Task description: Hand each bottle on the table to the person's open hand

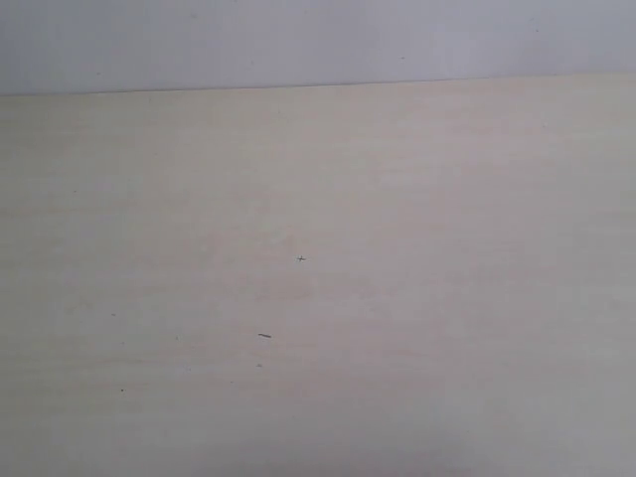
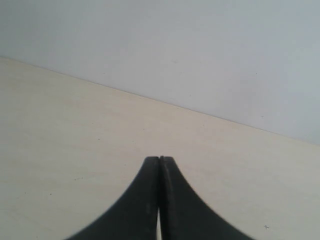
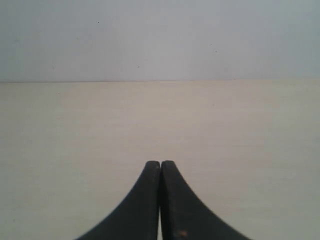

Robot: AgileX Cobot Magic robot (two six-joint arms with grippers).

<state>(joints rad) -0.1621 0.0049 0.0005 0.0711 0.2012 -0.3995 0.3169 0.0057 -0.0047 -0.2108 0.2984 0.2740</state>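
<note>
The pale beige table (image 1: 417, 298) fills the exterior view, and neither arm appears there. No bottles show in any view, and the person's open hand is out of view too. In the left wrist view my left gripper (image 2: 159, 158) is shut, its black fingers pressed together over the tabletop (image 2: 65, 150) with nothing between them. In the right wrist view my right gripper (image 3: 160, 162) is likewise shut and holds nothing, above the tabletop (image 3: 240, 140).
A plain pale grey wall (image 1: 318, 40) rises behind the table's far edge (image 1: 318, 85). A few tiny dark specks (image 1: 264, 336) mark the tabletop.
</note>
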